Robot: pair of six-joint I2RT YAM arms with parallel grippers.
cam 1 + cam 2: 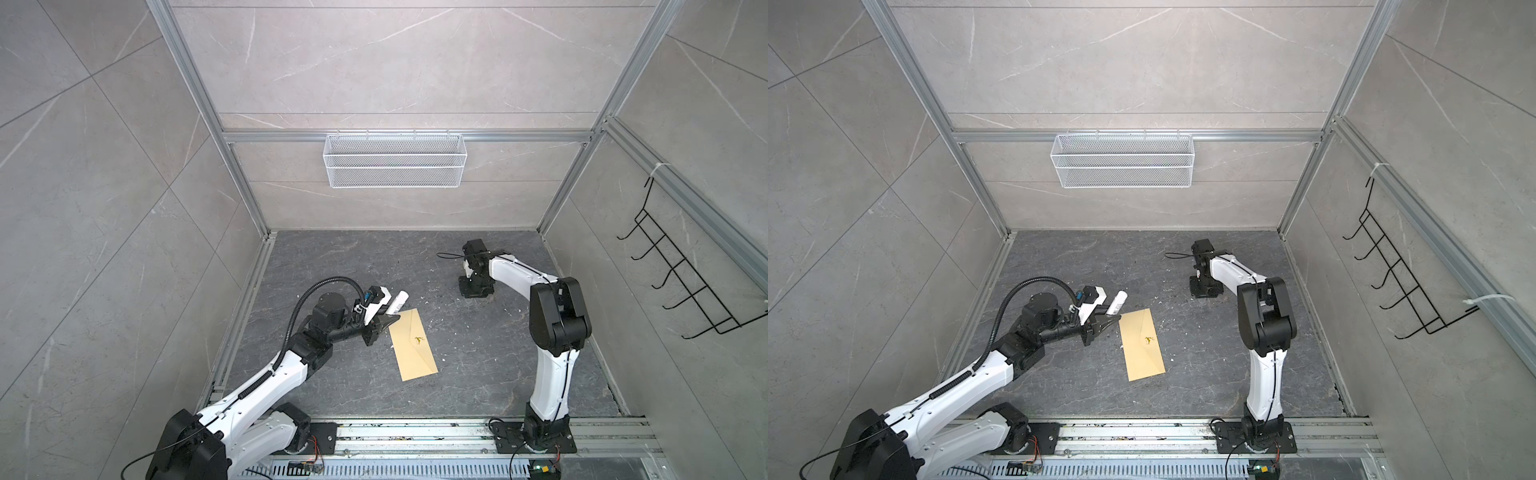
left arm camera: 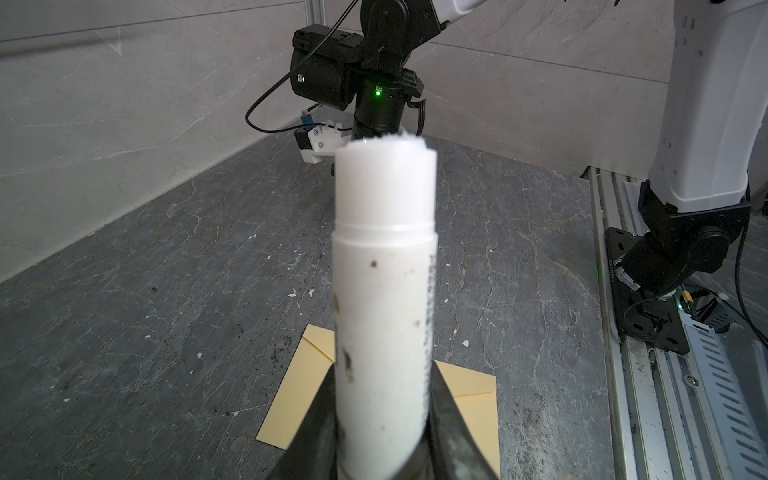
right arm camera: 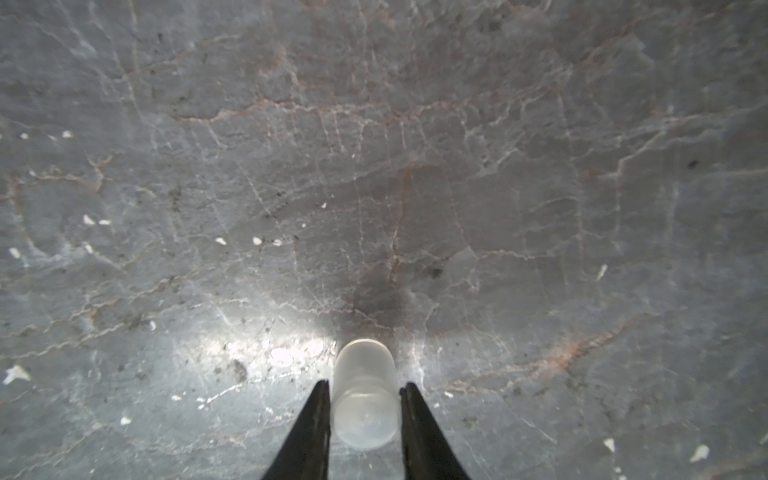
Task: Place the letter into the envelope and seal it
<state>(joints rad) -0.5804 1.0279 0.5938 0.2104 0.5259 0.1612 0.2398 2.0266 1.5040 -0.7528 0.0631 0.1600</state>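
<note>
Envelope of plain tan paper, long and narrow, lies flat on the dark grey marbled counter, near the middle of both top views. Its pointed flap is folded down against the body, with a small yellow-green mark at the flap's tip. What the envelope holds is hidden, and the letter shows in no view.

The left pincer hangs just beside the envelope's far left corner. Its jaws are clamped on the lower part of a white cylindrical plastic glue stick. The stick is uncapped, with ragged white glue showing at its raised end, and it tilts up and away from the envelope.

The right pincer points down at the counter towards the far right, well apart from the envelope. A small translucent white cap stands between its jaws. The jaws are set narrowly apart and sit close on both sides of the cap, but whether they pinch it cannot be told.

A white wire-mesh basket hangs on the back wall's rail, and only the wall shows through its mesh.
</note>
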